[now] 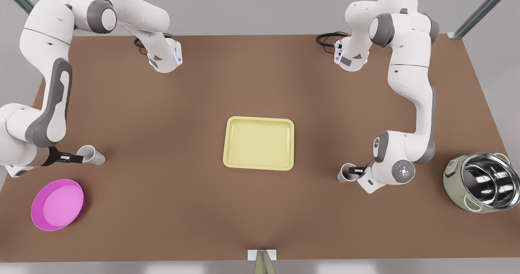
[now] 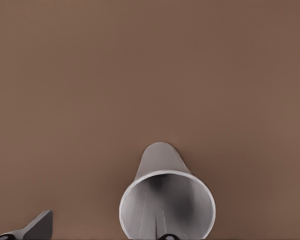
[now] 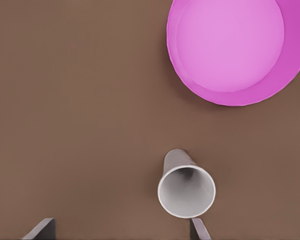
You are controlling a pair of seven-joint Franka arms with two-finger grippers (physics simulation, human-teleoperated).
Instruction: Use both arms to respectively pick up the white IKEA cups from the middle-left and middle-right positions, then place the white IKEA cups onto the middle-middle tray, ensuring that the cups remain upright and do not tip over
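Note:
Two white IKEA cups stand upright on the brown table. One cup (image 1: 92,155) (image 3: 186,191) is at the front view's left, and my right gripper (image 1: 79,158) (image 3: 120,231) is open right at it, one finger (image 3: 200,229) close by its rim. The other cup (image 1: 346,172) (image 2: 166,200) is at the front view's right. My left gripper (image 1: 355,169) (image 2: 102,233) is open there, one fingertip (image 2: 166,237) at the cup's mouth and the other finger (image 2: 39,225) well off to the side. The pale yellow tray (image 1: 258,143) lies between them with nothing on it.
A round magenta plate (image 1: 57,204) (image 3: 230,50) lies near the front edge beside the cup on the front view's left. A steel-lined pot (image 1: 483,182) stands at the front view's far right. Black cables (image 1: 330,38) lie near the arms' bases at the back.

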